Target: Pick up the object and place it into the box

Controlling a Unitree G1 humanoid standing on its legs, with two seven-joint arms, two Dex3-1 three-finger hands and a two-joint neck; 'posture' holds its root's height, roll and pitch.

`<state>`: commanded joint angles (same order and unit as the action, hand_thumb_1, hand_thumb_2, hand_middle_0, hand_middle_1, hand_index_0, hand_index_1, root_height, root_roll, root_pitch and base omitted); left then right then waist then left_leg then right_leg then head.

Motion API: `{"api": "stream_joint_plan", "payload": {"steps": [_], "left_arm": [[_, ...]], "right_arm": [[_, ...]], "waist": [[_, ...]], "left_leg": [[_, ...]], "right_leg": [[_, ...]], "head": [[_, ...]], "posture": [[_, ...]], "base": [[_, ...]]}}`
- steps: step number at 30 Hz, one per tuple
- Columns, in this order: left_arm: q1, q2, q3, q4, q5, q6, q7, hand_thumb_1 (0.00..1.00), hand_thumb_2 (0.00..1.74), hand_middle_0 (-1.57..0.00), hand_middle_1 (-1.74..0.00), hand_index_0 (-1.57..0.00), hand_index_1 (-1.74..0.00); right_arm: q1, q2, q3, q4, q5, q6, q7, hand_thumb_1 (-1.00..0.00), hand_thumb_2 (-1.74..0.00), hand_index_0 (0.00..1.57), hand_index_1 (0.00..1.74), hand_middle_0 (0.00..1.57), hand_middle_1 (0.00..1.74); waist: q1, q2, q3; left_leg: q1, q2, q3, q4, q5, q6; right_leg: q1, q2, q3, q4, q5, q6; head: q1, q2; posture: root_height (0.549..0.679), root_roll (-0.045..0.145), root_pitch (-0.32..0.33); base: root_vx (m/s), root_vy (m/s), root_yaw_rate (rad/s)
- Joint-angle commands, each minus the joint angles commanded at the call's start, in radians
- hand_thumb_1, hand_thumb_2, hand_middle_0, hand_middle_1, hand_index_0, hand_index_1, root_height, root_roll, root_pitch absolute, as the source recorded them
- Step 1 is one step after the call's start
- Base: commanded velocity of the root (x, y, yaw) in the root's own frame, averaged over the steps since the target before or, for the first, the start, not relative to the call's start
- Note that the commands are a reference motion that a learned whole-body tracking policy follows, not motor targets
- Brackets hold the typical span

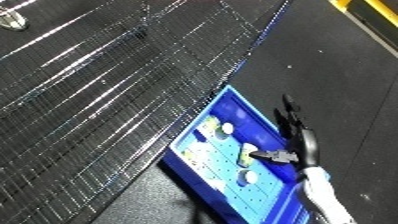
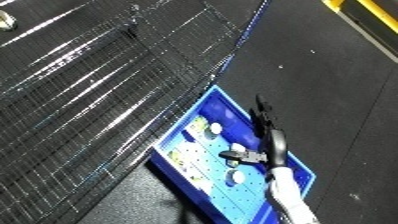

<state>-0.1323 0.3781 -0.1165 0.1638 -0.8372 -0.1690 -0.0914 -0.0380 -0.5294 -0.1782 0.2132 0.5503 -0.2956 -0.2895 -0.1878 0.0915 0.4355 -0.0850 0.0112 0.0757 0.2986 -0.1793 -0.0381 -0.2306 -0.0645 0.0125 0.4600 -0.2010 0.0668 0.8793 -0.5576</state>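
Dim, tilted, blurred; glare streaks the wire mesh (image 1: 98, 85).

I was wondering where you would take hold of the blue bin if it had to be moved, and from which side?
Probably the blue bin by its bare rim along the right long side, coming from above beside the right hand. The walls stand upright with an open top, and the wire mesh crowds the left side.

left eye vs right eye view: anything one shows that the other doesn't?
Only the left eye view: nothing distinct; it merely hides the blue bin's right-hand corner behind the arm. Only the right eye view: that corner showing, with bare dark floor right of the bin. Both: the right robot hand extended over the bin with straight fingers, several small items inside, and the wire mesh at left. No left robot hand.
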Motion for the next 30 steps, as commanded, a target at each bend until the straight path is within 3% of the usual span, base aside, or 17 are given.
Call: {"api": "stream_joint_plan", "payload": {"steps": [7,17,30], "left_arm": [[-0.005,-0.002,-0.006,-0.006,0.013,0.02,-0.008,1.0,1.74,-1.57,-1.74,-1.57,-1.74],[-0.006,0.017,-0.007,-0.019,0.041,0.058,-0.032,1.0,1.74,-1.57,-1.74,-1.57,-1.74],[-0.01,0.041,0.015,-0.025,0.079,0.128,-0.074,1.0,1.74,-1.57,-1.74,-1.57,-1.74]], "right_arm": [[-0.035,0.014,0.042,-0.066,-0.045,0.019,0.002,0.0,0.0,0.0,0.0,0.0,0.0],[-0.089,0.038,0.11,-0.124,-0.093,0.042,0.026,0.0,0.0,0.0,0.0,0.0,0.0],[-0.129,0.078,0.15,-0.127,-0.092,0.075,0.015,0.0,0.0,0.0,0.0,0.0,0.0]], "waist": [[0.032,-0.012,-0.002],[0.101,-0.048,0.005],[0.17,-0.087,0.014]], "left_leg": [[-0.006,-0.004,-0.022,0.004,0.006,0.0006],[-0.023,-0.005,-0.065,0.032,0.006,0.0004],[-0.052,-0.012,-0.102,0.098,-0.007,0.0092]], "right_leg": [[0.01,-0.0032,-0.01,0.006,-0.006,-0.0055],[0.039,-0.0139,-0.046,0.009,-0.01,-0.0144],[0.065,-0.0032,-0.089,0.051,-0.029,-0.0247]], "head": [[-0.083,-0.014],[-0.267,-0.018],[-0.461,-0.036]], "posture": [[0.671,0.067,0.0],[0.671,0.064,-0.021],[0.668,0.047,-0.051]], "base": [[0.033,-0.04,0.13],[0.035,-0.087,0.142],[0.056,-0.087,0.128]]}}
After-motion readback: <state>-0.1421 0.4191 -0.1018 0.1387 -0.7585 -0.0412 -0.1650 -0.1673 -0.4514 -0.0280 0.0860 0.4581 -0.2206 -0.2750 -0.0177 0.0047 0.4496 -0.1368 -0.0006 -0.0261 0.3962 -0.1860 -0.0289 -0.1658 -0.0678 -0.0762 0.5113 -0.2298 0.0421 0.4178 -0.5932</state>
